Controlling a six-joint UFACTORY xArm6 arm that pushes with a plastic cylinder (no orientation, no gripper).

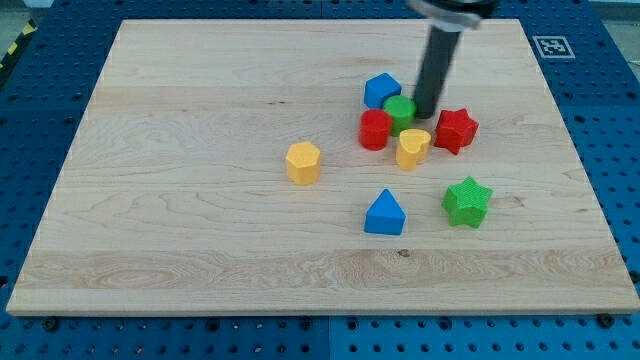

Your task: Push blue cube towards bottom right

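The blue cube (381,90) sits above the board's middle, toward the view's right. My tip (425,113) is just right of it, touching or nearly touching the green cylinder (401,110) that lies between them at the cube's lower right. A red cylinder (375,130) sits directly below the blue cube. A yellow block (412,148) lies below the green cylinder. A red star (455,130) is right of my tip.
A green star (467,201) and a blue triangular block (385,213) lie lower on the wooden board (200,200). A yellow hexagonal block (303,162) sits near the middle. A marker tag (549,45) is at the board's top right corner.
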